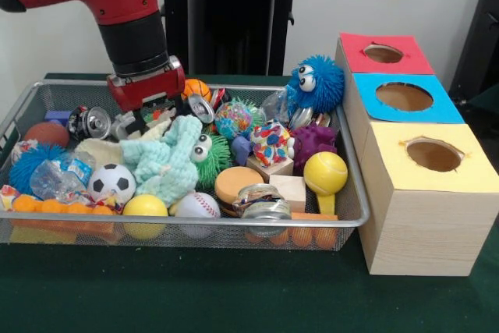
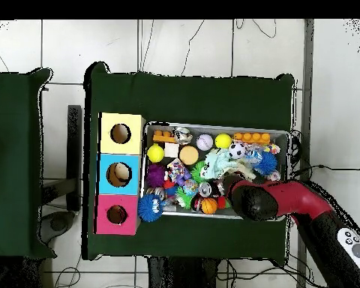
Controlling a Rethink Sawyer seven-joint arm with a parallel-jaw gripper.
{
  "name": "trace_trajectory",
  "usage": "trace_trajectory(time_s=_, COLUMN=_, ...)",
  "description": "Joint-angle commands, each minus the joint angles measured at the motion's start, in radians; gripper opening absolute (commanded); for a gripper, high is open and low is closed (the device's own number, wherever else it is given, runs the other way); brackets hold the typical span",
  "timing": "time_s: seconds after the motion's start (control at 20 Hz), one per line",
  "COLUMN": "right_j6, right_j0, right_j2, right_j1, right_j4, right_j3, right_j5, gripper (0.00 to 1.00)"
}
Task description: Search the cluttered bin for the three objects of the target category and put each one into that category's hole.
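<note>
The silver wire-mesh bin [image 1: 195, 222] is packed with toys; it also shows in the overhead view [image 2: 217, 126]. My gripper [image 1: 143, 118] reaches down into the clutter at the bin's back, left of centre, beside a pale mint knitted toy with googly eyes [image 1: 168, 157]. Whether it holds anything is hidden. A small orange thing with dark stripes [image 1: 196, 88] lies just right of the wrist; it may be the tiger. No tan bear shows. The red-topped hole [image 1: 383, 53] is on the farthest box and also shows in the overhead view [image 2: 117, 214]. There the arm [image 2: 258, 199] covers the gripper.
The blue-topped hole [image 1: 404, 97] and the yellow-topped hole [image 1: 433, 154] sit nearer the camera. A blue spiky googly-eyed ball [image 1: 316, 83] and a purple plush [image 1: 312, 142] lie at the bin's right. A soccer ball [image 1: 111, 182], a baseball [image 1: 197, 206], yellow balls and cans fill the front.
</note>
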Motion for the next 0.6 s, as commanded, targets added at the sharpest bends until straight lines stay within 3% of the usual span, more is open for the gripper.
trace_trajectory(time_s=0.05, right_j6=0.292, right_j0=0.138, right_j2=-0.119, right_j1=-0.069, right_j4=-0.016, right_j3=0.064, right_j5=-0.226, gripper=1.00)
trace_trajectory(time_s=0.6, right_j6=0.183, right_j0=0.154, right_j2=-0.065, right_j1=-0.167, right_j4=0.167, right_j3=0.064, right_j5=-0.180, gripper=1.00)
